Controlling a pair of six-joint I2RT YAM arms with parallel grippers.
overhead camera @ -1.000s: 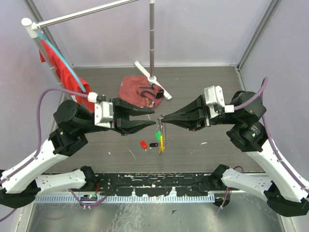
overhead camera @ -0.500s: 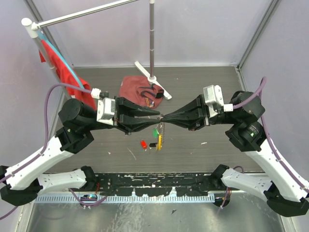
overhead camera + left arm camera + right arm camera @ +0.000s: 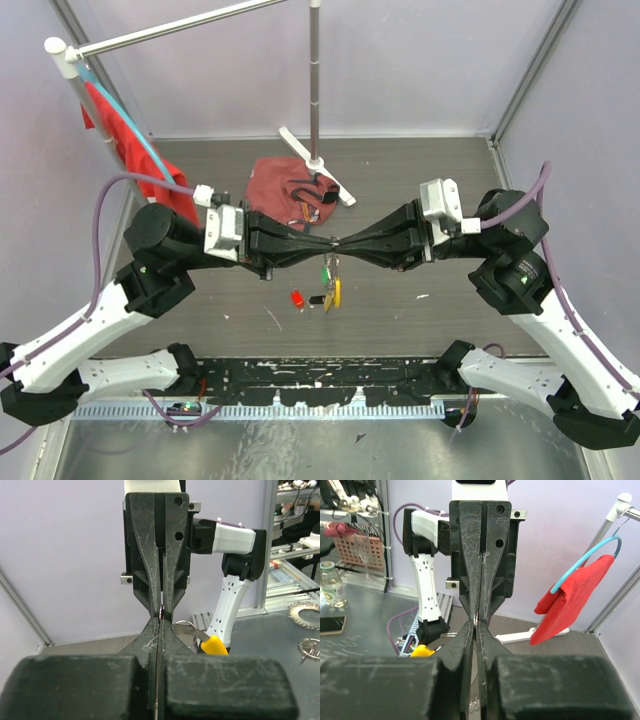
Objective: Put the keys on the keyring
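Hanging at the frame's centre, the keyring (image 3: 334, 256) is pinched by the tightly closed left gripper (image 3: 328, 243), while the right gripper (image 3: 343, 243) is just opening; if the left's thin grip is slackened, it could be twisted loose and dropped.

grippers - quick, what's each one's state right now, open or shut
Left gripper: shut, apparently pinching the keyring.
Right gripper: just starting to open.
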